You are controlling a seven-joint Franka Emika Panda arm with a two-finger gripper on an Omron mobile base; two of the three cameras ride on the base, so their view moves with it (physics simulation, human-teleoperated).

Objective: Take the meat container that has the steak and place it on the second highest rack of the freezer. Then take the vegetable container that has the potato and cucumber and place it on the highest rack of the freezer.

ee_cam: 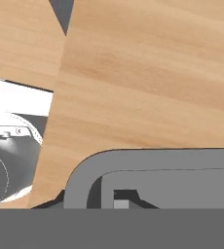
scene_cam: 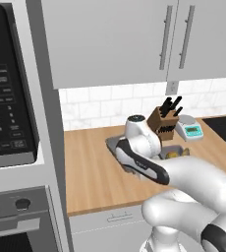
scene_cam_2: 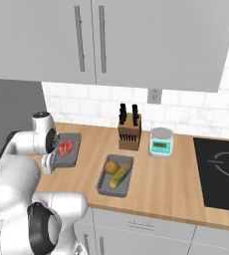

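The meat container (scene_cam_2: 72, 155) is a shallow grey tray at the left of the wooden counter, with the red steak (scene_cam_2: 65, 147) lying in it. My gripper (scene_cam_2: 49, 164) sits at its near left edge, shut on the rim. The hand view shows that grey rim (ee_cam: 133, 160) right at my fingertips (ee_cam: 121, 200). The vegetable container (scene_cam_2: 102, 185) lies further right, holding the potato (scene_cam_2: 111, 166) and the cucumber (scene_cam_2: 120, 175). In the left base view my arm covers most of the meat container (scene_cam: 112, 143). The freezer and its racks are out of view.
A knife block (scene_cam_2: 129, 130) and a small kitchen scale (scene_cam_2: 161, 142) stand against the tiled back wall. A black cooktop (scene_cam_2: 221, 172) lies at the right. A black-fronted oven stack (scene_cam: 7, 98) rises at the left, and cabinets (scene_cam_2: 101, 40) hang overhead.
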